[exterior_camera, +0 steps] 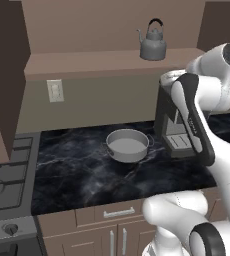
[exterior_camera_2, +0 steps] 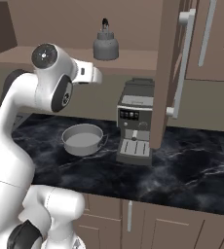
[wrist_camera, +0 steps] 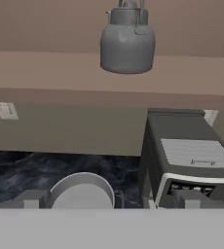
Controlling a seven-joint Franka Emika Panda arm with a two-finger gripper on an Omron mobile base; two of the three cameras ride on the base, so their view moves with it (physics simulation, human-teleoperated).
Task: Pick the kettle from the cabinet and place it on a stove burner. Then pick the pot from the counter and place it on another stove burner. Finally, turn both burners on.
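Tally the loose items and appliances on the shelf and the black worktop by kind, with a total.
Small grey metal kettle with black arched handle, on the brown cabinet shelf: 1
Wide shallow grey metal pot, on the glossy black marble worktop: 1
Dark grey coffee machine, on the worktop: 1
Total: 3

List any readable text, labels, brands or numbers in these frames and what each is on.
No text can be read.
Coffee machine: its dark control panel carries small light marks, too small and blurred to read.
Stove knobs: no legible markings.
Wall outlet: blank plate.
Kettle, pot, cabinet shelf: no labels visible.
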